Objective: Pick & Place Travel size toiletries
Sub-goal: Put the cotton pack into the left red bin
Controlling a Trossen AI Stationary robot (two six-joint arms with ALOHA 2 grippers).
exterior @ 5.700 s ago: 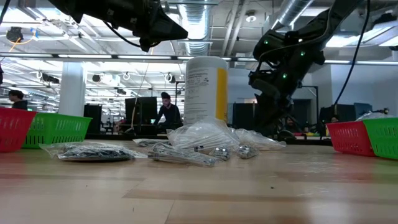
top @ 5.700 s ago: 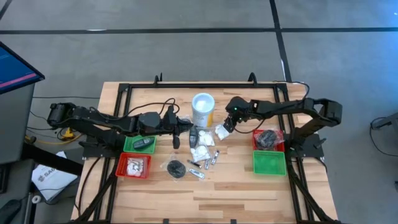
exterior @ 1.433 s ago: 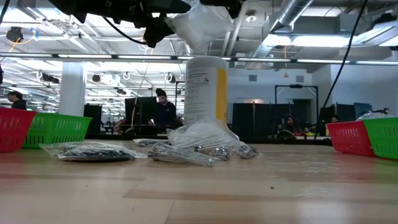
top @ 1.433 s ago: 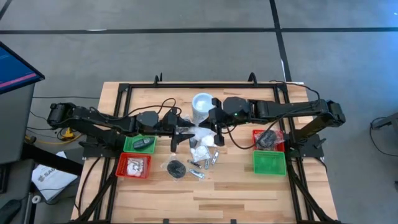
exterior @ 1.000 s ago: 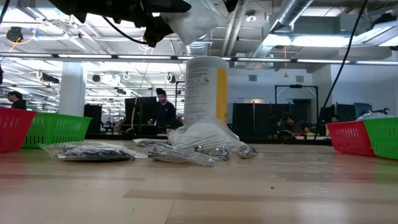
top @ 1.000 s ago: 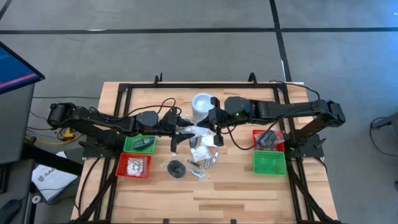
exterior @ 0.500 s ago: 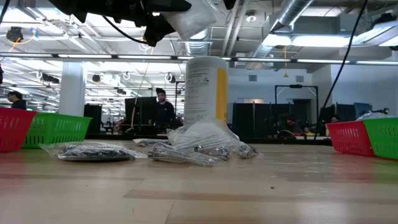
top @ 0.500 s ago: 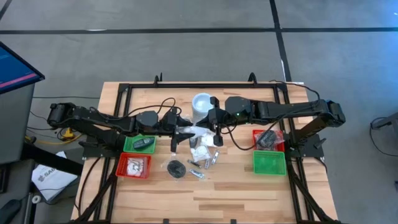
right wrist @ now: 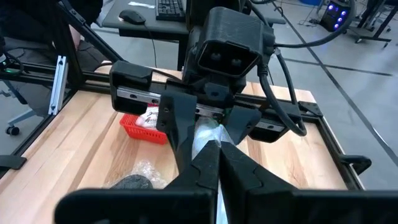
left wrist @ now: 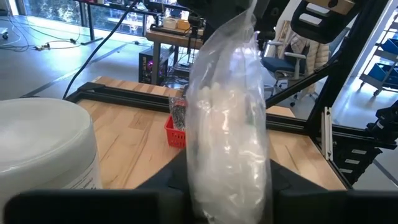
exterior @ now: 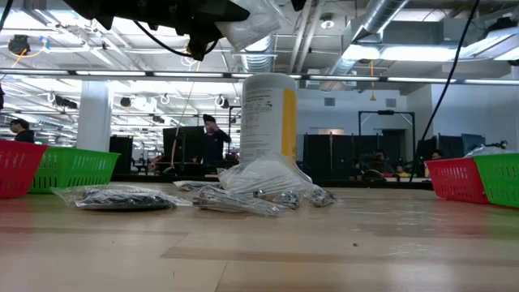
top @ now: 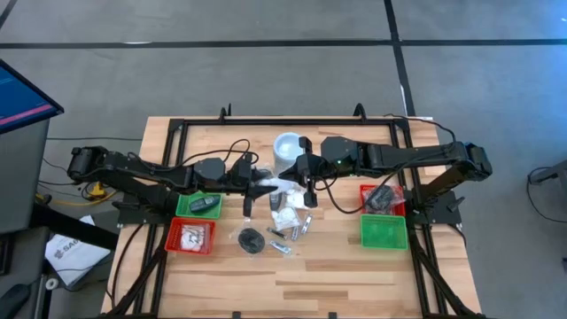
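Both tools, left tool (top: 263,185) and right tool (top: 296,181), on one white packet (top: 280,184).

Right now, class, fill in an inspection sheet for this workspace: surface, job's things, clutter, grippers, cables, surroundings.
Surface: wooden table inside a black frame.
Job's things: a white packet is held in the air between both grippers; more packets lie mid-table; some sit in the left red tray and left green tray.
Clutter: white canister; right red tray and right green tray.
Grippers: left gripper and right gripper meet at the packet, fingers shut on it.
Cables: black cable on the table.
Surroundings: a person behind the table.
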